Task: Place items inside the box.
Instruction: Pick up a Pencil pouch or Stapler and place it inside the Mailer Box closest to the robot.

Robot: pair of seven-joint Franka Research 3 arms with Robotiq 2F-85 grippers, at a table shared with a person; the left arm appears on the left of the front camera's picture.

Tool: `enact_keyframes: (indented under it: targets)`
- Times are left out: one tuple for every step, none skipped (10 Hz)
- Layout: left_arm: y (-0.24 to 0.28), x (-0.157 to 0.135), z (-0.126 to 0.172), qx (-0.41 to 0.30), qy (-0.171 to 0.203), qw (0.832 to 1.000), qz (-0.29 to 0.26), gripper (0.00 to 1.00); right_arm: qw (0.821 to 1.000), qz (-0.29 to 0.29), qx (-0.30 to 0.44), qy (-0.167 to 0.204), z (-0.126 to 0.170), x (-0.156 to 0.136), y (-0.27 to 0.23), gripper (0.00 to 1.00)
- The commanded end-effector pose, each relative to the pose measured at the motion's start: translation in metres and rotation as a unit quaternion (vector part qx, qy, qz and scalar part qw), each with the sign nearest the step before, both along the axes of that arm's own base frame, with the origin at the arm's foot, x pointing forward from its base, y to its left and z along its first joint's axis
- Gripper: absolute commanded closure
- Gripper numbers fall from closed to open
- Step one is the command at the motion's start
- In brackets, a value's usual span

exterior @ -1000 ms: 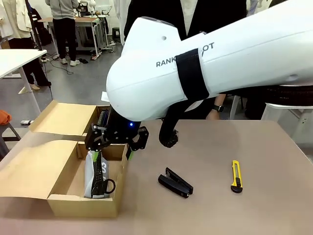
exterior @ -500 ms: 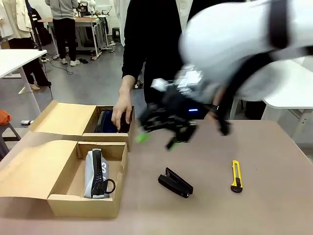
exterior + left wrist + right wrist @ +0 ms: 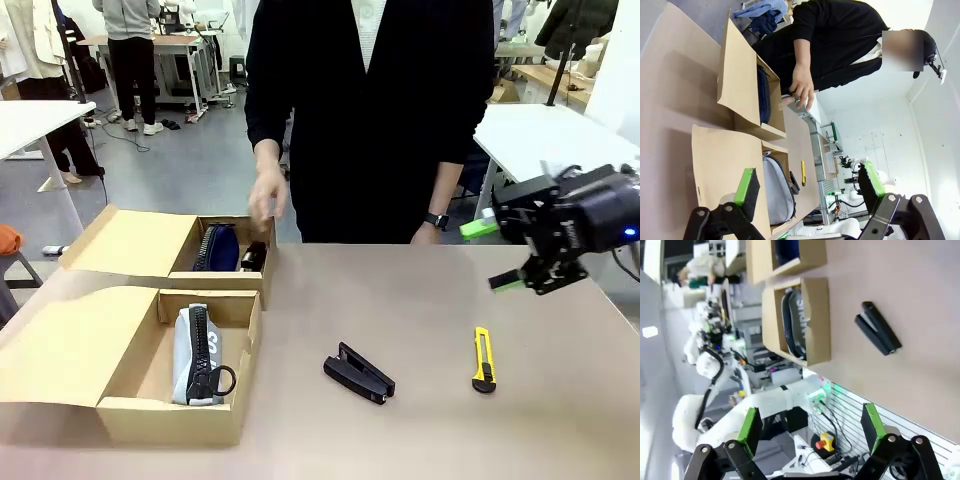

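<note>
The box [image 3: 170, 418] lies at the near left of the table with its flap lid open, and a light grey zip pouch [image 3: 198, 352] rests inside it. A black stapler [image 3: 358, 373] sits on the table's middle, with a yellow utility knife [image 3: 483, 358] to its right. My right gripper [image 3: 492, 256] hovers open and empty above the table's right side, behind the knife. The right wrist view has its fingers [image 3: 749, 425] apart, with the stapler [image 3: 879, 335] and the box [image 3: 817, 315] far off. The left gripper [image 3: 809, 183] stands open, looking along the box flap [image 3: 720, 165] toward the pouch [image 3: 777, 195].
A smaller cardboard box [image 3: 140, 243] stands behind the box, holding a dark blue thing [image 3: 217, 248] and a small black thing [image 3: 253, 257]. The person stands at the far edge, one hand [image 3: 265, 200] raised above that smaller box.
My right arm has swung from over the box across to the table's right side, still open and empty. The person's hand reached into the smaller box and has lifted out.
</note>
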State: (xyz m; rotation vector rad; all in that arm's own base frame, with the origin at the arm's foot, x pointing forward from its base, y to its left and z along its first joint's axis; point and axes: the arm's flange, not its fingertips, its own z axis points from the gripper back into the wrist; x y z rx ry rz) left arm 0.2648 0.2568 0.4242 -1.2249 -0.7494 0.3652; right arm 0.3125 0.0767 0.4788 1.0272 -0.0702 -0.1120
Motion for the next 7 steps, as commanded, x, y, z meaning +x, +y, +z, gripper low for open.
enact_keyframes:
  targets:
    - [-0.001,0.001,0.001,-0.001,-0.015,1.0,0.0,0.0,0.997,0.032,0.073,0.013,-0.068,-0.036,-0.046,0.0]
    - [-0.001,0.001,0.001,-0.001,-0.015,1.0,0.0,0.0,0.989,0.065,0.129,0.007,-0.085,-0.036,-0.079,0.0]
    - [-0.001,0.001,0.001,-0.001,-0.015,1.0,0.0,0.0,0.978,0.087,0.188,-0.01,-0.103,-0.042,-0.109,0.0]
    - [-0.001,0.001,0.001,-0.001,-0.015,1.0,0.0,0.0,0.962,0.116,0.241,-0.05,-0.122,-0.059,-0.135,0.0]
    - [-0.001,0.001,0.001,-0.001,-0.015,1.0,0.0,0.0,0.962,0.072,0.259,-0.051,-0.14,-0.075,-0.148,0.0]
    - [-0.001,0.001,0.001,-0.001,-0.015,1.0,0.0,0.0,0.961,0.041,0.267,-0.061,-0.154,-0.088,-0.149,0.0]
    - [-0.001,0.001,0.001,-0.001,-0.015,1.0,0.0,0.0,0.972,-0.017,0.234,-0.012,-0.165,-0.093,-0.138,0.0]
